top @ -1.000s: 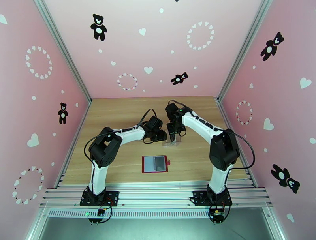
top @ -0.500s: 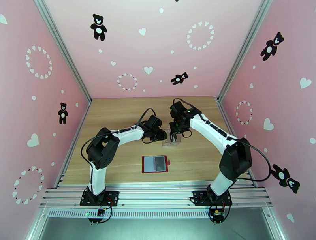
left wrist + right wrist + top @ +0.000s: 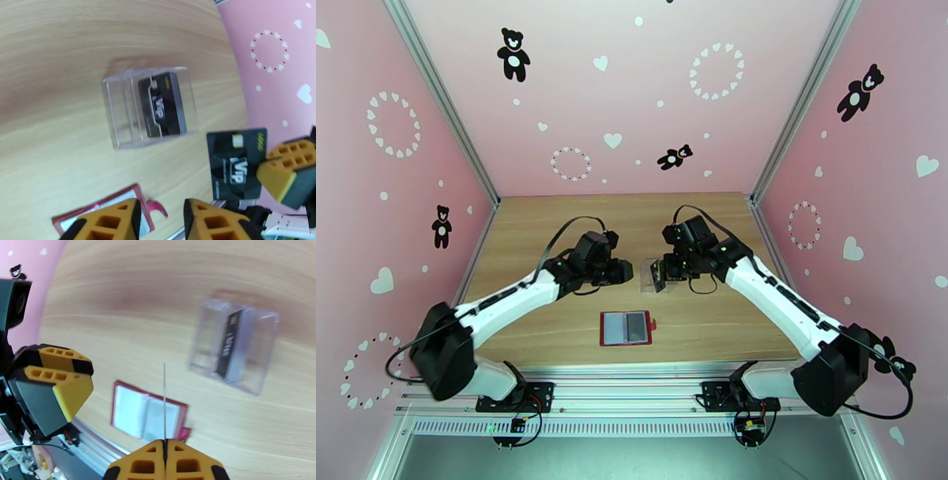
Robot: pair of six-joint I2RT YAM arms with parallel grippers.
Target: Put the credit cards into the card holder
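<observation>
One card holder (image 3: 626, 328) lies open near me on the desk (image 3: 553, 331), not yet filled. Beyond it my right jaws, clamped on a dark card (image 3: 236, 164), have lifted it out of the clear tray (image 3: 118, 114), so slotting it comes next. My left jaws, apart and empty, have eased back leftward. Farther off, another card (image 3: 162, 104) waits in the tray.

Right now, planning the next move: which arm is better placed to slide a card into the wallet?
Right, probably: the right gripper is shut on a black card, close to the open wallet; the left gripper is empty, jaws apart.
</observation>
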